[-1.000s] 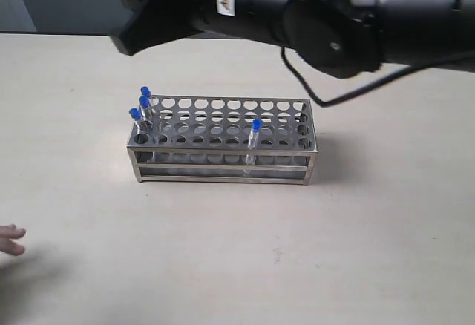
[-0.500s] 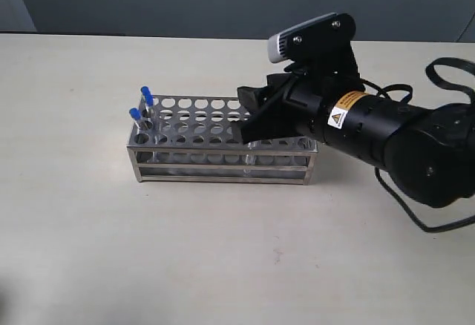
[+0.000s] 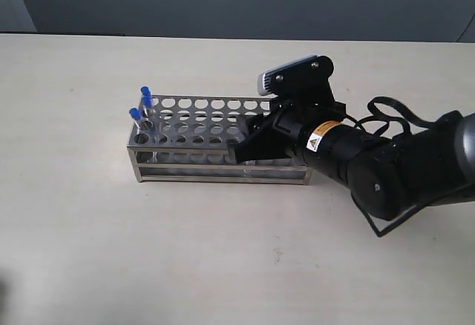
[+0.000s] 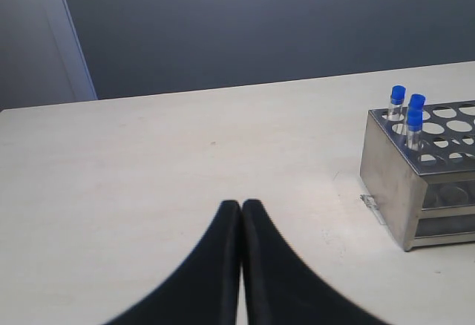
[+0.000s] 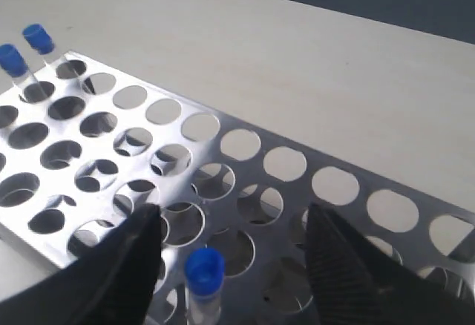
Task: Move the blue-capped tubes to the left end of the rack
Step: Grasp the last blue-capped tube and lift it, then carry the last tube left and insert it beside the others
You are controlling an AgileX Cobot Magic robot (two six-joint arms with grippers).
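Left gripper (image 4: 241,208): fingers (image 4: 211,273) pressed flat together, nothing between them, standing well short of the rack (image 4: 386,169), which lay ahead of the tips and off to one side. No change at that end: three blue-capped tubes (image 4: 413,117) sat in the left-end holes, as a second earlier. The change was further right. The right gripper (image 5: 231,225), which had been high over the rack a second before, had come down onto the front row at mid-rack. Its fingers (image 5: 126,273) were spread wide, with the fourth tube (image 5: 204,266) upright between them, nearer one finger, no contact seen. Judged: approach done, grasp not yet made, last tube still to be moved. Hidden: the exterior view lost that tube behind the right gripper, the wrist view cut off its lower length, and its exact hole could not be made out.
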